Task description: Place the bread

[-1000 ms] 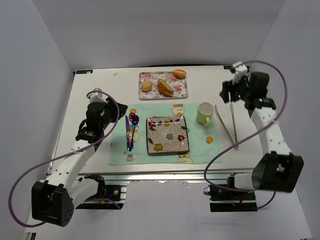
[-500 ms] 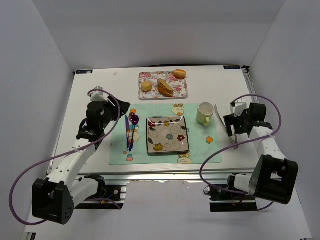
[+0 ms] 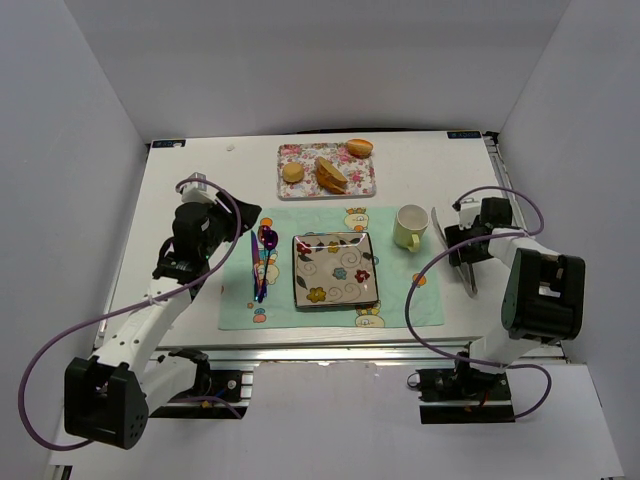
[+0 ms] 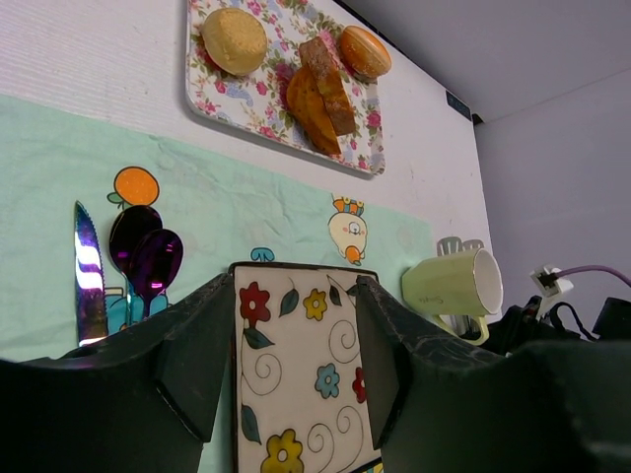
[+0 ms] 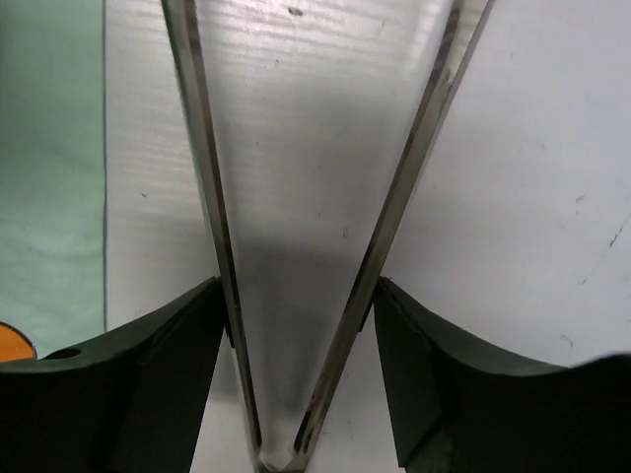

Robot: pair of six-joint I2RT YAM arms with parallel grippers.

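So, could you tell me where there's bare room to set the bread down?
The flowered plate is bare, as is the table left of the tray. Crowded: the tray, and beside the mug where the right gripper straddles the tongs.

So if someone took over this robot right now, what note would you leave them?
Left gripper: open, empty, above the placemat by the plate.
Right gripper: straddles the tongs lying on the table; firm grip unclear.
Bread: on the floral tray, far side.
Done: nothing placed.
Left: lift tongs, fetch bread, place it, probably on the plate.
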